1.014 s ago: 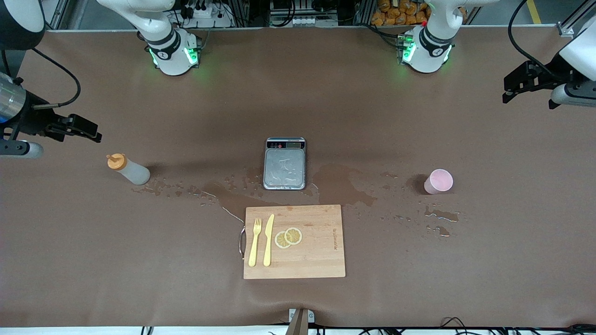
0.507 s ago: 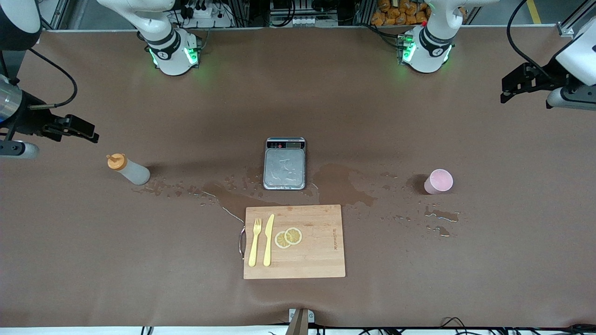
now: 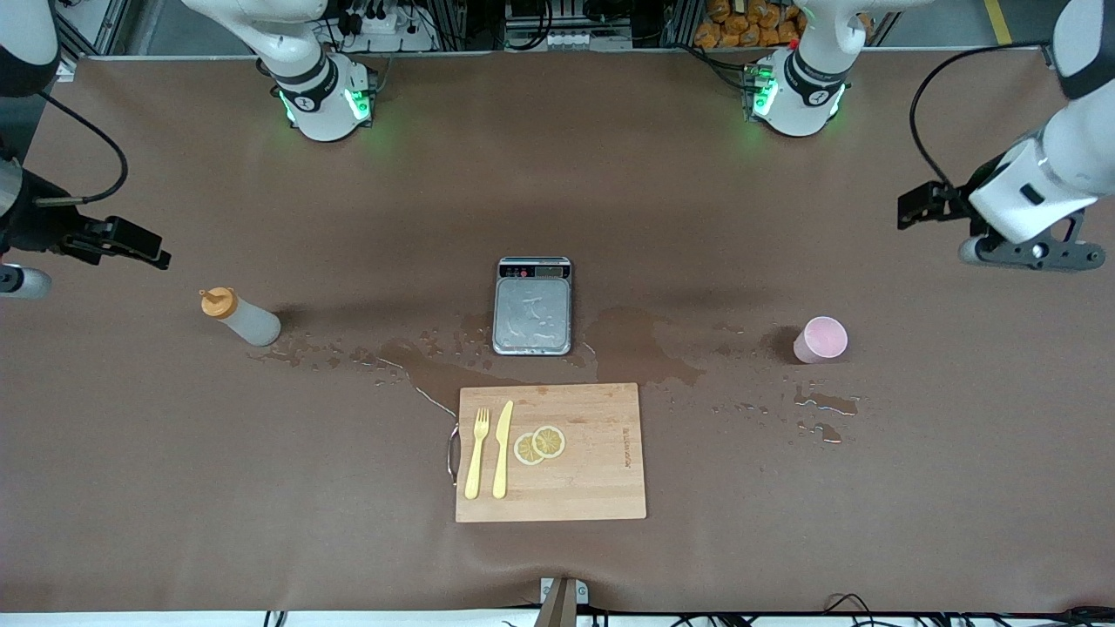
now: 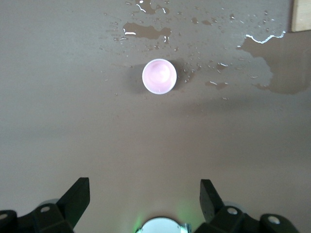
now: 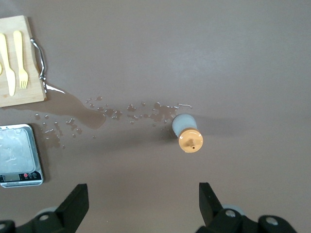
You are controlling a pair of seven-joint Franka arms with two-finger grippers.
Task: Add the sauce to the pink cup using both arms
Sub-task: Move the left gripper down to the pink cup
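Observation:
The sauce bottle point(image 3: 239, 315), whitish with an orange cap, stands upright toward the right arm's end of the table; the right wrist view shows it point(image 5: 187, 131) from above. The pink cup point(image 3: 820, 339) stands upright toward the left arm's end, and looks empty in the left wrist view point(image 4: 159, 76). My right gripper point(image 5: 143, 187) hangs open, high in the air, short of the bottle, with nothing between its fingers. My left gripper point(image 4: 144, 183) is open too, high above the bare table beside the cup. The left arm's white wrist point(image 3: 1028, 196) shows over that end.
A steel scale point(image 3: 532, 306) sits mid-table. Nearer the camera lies a wooden cutting board point(image 3: 584, 479) with a yellow fork point(image 3: 476, 453), a yellow knife point(image 3: 503, 448) and lemon slices point(image 3: 540, 444). Wet puddles point(image 3: 645, 348) spread between bottle and cup.
The left arm's hand has swung in from the table's end toward the cup and turned. The right hand has drifted slightly outward. Both grippers stay open; bottle and cup have not moved.

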